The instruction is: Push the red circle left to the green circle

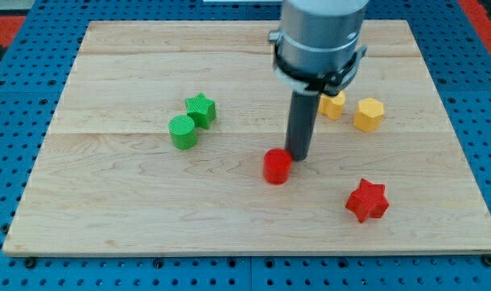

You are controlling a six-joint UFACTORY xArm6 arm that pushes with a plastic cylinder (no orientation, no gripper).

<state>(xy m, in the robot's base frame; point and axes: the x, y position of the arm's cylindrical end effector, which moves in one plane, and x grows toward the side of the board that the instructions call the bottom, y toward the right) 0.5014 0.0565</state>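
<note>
The red circle (277,166) lies near the middle of the wooden board (132,202). The green circle (182,132) lies to its upper left, touching a green star (201,109) on its upper right. My tip (298,157) stands right against the red circle's upper right edge. The rod rises from there into the grey arm at the view's top.
A red star (366,200) lies at the lower right. A yellow hexagon (369,114) and another yellow block (333,104), partly hidden behind the rod, lie at the right. Blue pegboard surrounds the board.
</note>
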